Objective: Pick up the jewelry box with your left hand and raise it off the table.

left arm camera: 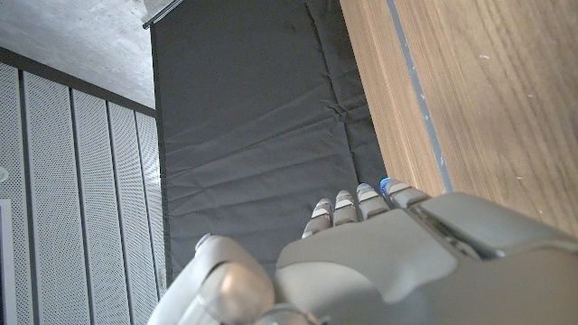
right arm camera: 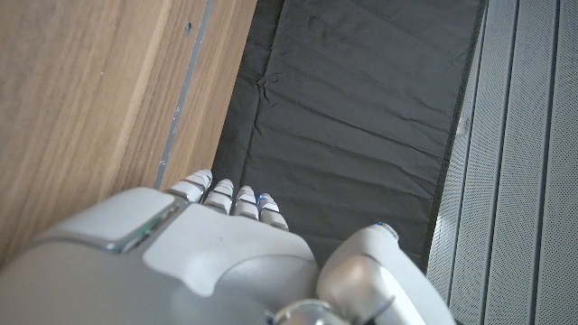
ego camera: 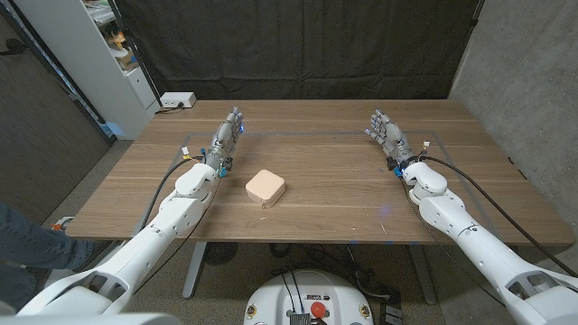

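Observation:
A small pale pink jewelry box (ego camera: pixel 265 188), square with rounded corners, sits closed on the wooden table (ego camera: pixel 325 194) a little left of centre. My left hand (ego camera: pixel 226 138) stands to the box's far left, fingers straight and pointing away, holding nothing; a clear gap separates it from the box. My right hand (ego camera: pixel 386 134) stands on the right half of the table, fingers apart and empty. The left wrist view shows the palm side of my left hand (left arm camera: pixel 379 253) beside the table edge. The right wrist view shows the palm side of my right hand (right arm camera: pixel 199 253).
A white box with a cable (ego camera: pixel 177 100) lies at the table's far left corner. A black curtain (ego camera: pixel 298 45) hangs behind the table. Shelving (ego camera: pixel 108 54) stands at the far left. A thin taped outline (ego camera: pixel 316 133) marks the tabletop. A person's legs in dark jeans show at the left edge.

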